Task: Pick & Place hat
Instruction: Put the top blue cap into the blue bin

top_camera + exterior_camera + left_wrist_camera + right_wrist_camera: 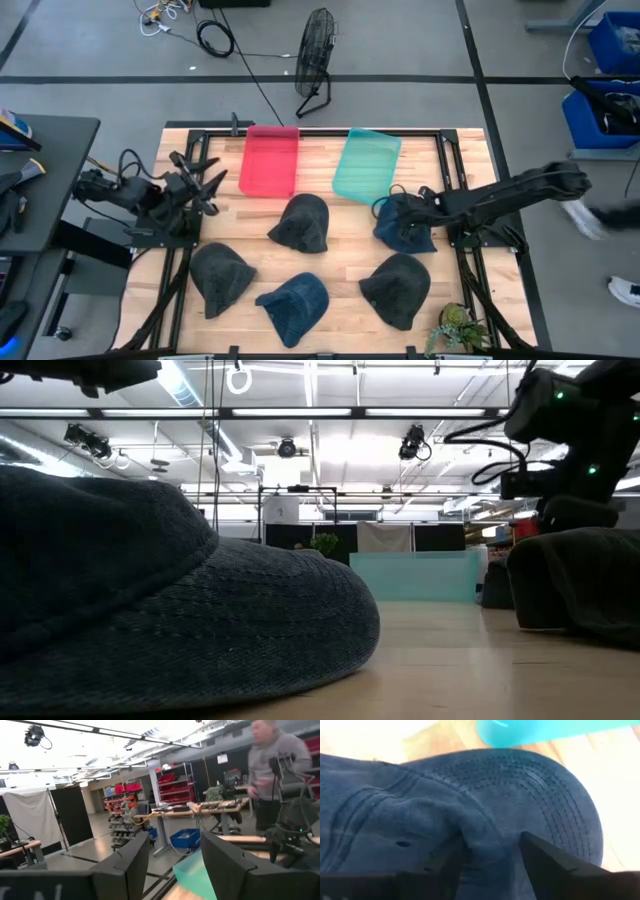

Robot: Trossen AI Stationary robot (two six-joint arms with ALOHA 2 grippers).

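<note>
Several hats lie crown-up on the wooden table. My right gripper (408, 212) reaches in from the table's right side and is closing on the dark blue hat (405, 232), which lies just in front of the teal bin (366, 165). In the right wrist view the blue hat (530, 785) fills the picture, its stitched brim toward the teal bin (545, 730). The red bin (270, 160) stands to the left of the teal one. My left gripper (200, 185) waits open at the table's left edge, touching nothing; in its wrist view its gripper (172, 870) has only the room and the teal bin (192, 872) beyond it. My right gripper is closing over the blue hat's crown (487, 845), its two fingers (542, 860) still apart. The fingers come slanting down from the table's right side. The hat still rests on the table, and its cloth puckers up between the fingers.
Other hats: dark grey (300, 222) at the middle, grey (220, 278) near left, blue denim (295, 305) near middle, dark grey (397, 288) near right. A small plant (455, 325) stands at the near right corner. A person (280, 765) stands beyond the table.
</note>
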